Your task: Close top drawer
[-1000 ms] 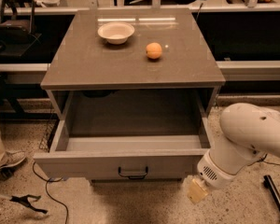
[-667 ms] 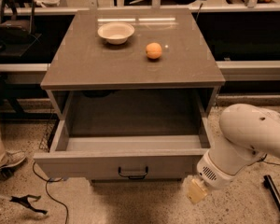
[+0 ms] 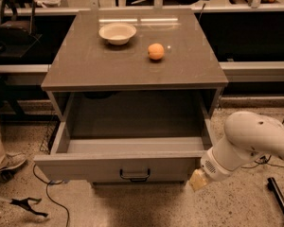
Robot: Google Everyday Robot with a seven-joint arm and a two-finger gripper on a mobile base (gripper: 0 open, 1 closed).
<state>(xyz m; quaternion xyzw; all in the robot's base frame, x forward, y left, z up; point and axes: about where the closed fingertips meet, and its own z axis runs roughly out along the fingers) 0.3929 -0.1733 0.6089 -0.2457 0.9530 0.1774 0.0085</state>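
Wide grey flat-fronted top drawer stands fully open; gripper low beside its front corner, jaw spacing indiscernible.

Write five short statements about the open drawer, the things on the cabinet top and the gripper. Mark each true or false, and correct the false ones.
1. The top drawer is pulled far out of the cabinet. True.
2. The orange lies inside the drawer. False: it sits on the cabinet top, to the right of the bowl.
3. The bowl stands upright, its opening facing up. True.
4. The gripper is on the drawer's handle. False: it is low beside the right end of the drawer front, apart from the handle.
5. The handle sits at the middle of the drawer front. True.
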